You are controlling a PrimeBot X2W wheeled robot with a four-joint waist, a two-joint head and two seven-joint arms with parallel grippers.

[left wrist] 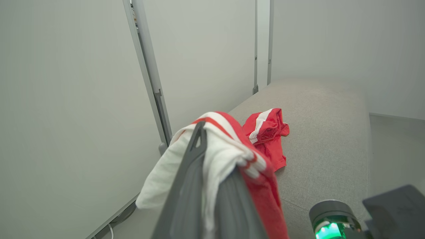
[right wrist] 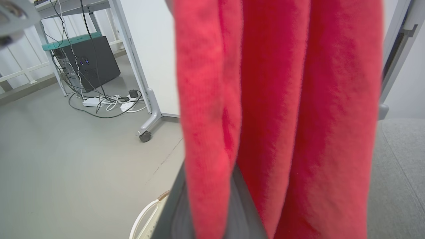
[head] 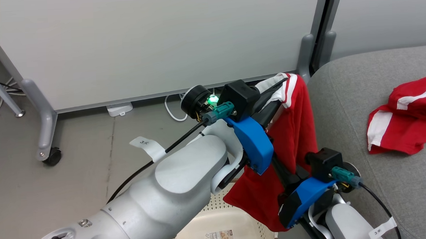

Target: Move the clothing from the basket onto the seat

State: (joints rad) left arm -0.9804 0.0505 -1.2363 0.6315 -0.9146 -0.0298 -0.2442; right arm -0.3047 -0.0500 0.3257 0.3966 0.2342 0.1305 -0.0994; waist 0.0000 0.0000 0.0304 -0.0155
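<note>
A red garment with white stripes (head: 296, 130) hangs in the air between the basket and the seat. My left gripper (head: 278, 86) is shut on its white-striped top edge (left wrist: 229, 149), fingers (left wrist: 192, 172) pointing toward the seat. My right gripper (head: 275, 163) is shut on the same garment lower down, and red cloth (right wrist: 275, 99) drapes over its fingers (right wrist: 172, 212). Another red and white piece of clothing (head: 407, 118) lies crumpled on the grey seat (head: 359, 91), also seen ahead of the left gripper (left wrist: 267, 132). The cream basket (head: 217, 220) sits below my arms, its paper label showing.
White partition panels on grey wheeled feet (head: 52, 155) stand behind the basket, with a power strip (head: 119, 109) and cables on the floor. A desk with a black box (right wrist: 89, 63) and more cables stands farther off. The grey floor spreads to the left.
</note>
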